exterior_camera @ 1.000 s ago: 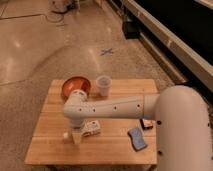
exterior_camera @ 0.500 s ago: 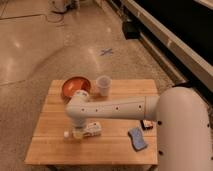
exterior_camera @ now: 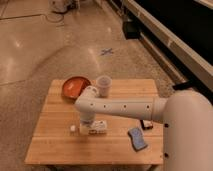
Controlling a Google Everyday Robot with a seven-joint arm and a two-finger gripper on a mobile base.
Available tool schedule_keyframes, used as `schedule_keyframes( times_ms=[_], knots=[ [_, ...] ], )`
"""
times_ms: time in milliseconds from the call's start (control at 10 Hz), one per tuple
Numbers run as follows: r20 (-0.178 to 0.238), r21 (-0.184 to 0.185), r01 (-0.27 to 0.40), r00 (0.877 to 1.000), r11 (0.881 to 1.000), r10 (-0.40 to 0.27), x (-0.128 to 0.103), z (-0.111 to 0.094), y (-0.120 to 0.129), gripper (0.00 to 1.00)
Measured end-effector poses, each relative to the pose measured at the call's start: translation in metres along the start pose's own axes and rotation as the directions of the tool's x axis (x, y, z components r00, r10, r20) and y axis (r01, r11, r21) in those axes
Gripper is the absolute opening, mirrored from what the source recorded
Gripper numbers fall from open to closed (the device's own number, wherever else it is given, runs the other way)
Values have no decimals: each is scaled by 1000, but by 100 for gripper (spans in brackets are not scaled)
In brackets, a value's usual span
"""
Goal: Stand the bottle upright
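Observation:
The bottle (exterior_camera: 98,127) is small and white with a pale label. It lies on its side on the wooden table (exterior_camera: 55,145), left of the middle and towards the front. My arm reaches across the table from the right and bends down. The gripper (exterior_camera: 85,123) points down at the left end of the bottle and is right at it. A small white piece (exterior_camera: 73,129) shows just left of the gripper. The gripper's body hides part of the bottle.
An orange bowl (exterior_camera: 75,86) stands at the back left of the table, with a translucent cup (exterior_camera: 103,85) next to it. A blue sponge (exterior_camera: 136,138) lies at the front right. A small dark object (exterior_camera: 146,124) lies just behind the sponge. The floor around the table is shiny.
The gripper has stayed low at the bottle and shifted only slightly. The bottle still lies on its side.

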Motion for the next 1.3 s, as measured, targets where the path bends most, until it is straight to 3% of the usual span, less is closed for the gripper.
schedule_keyframes(
  times_ms=[400,500,1100,1300],
  knots=[
    [-15,-9,-105,994,994,105,-43,-6,28,0],
    [-18,-13,-124,992,992,124,-53,-8,33,5],
    [-7,-43,-184,983,982,184,-106,-21,52,63],
    [5,-53,-179,984,982,179,-116,-25,53,71]
  ],
)
